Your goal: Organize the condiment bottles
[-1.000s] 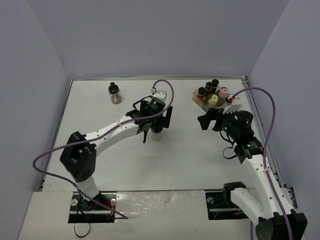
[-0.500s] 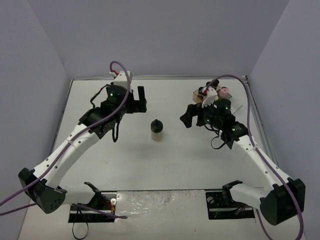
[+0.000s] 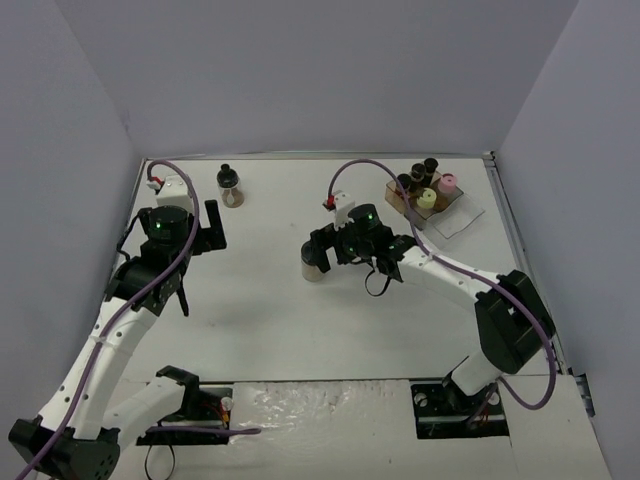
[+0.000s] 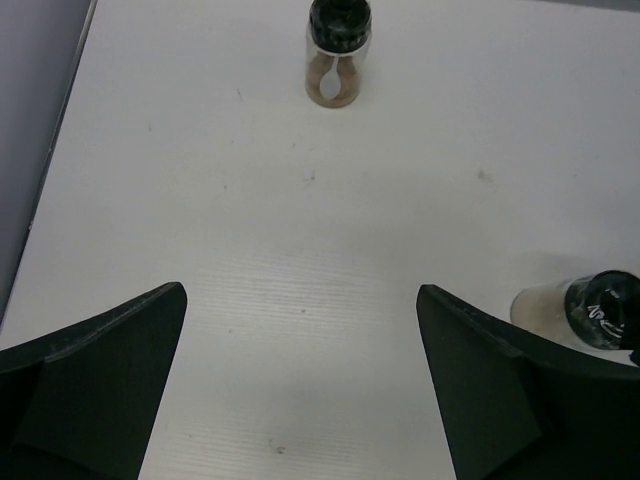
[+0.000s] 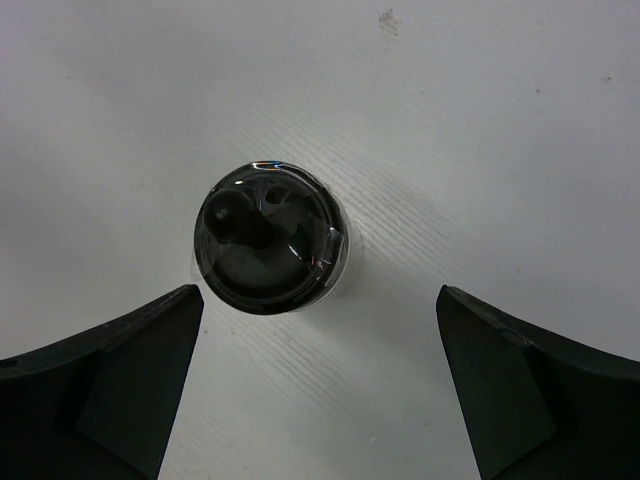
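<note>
With the right claw (image 5: pixel 318 292) wide open and empty, and the jar (image 5: pixel 268 238) standing just ahead of the gap between its fingers (image 5: pixel 120 380), a pick-up is judged to be in hand; advancing, lowering and closing on the jar's body are called for next.

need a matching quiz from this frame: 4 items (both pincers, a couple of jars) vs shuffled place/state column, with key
Items
1. left pincer
2. right pincer
3. pink-capped jar
4. brown-filled black-capped jar

Place or state
a. back right, next to a pale-yellow-capped jar
b. open, directly above a lone jar mid-table
c. standing alone near the back edge, left side
d. open over bare table

Pairs: 1-d, 2-b, 3-a, 4-c
</note>
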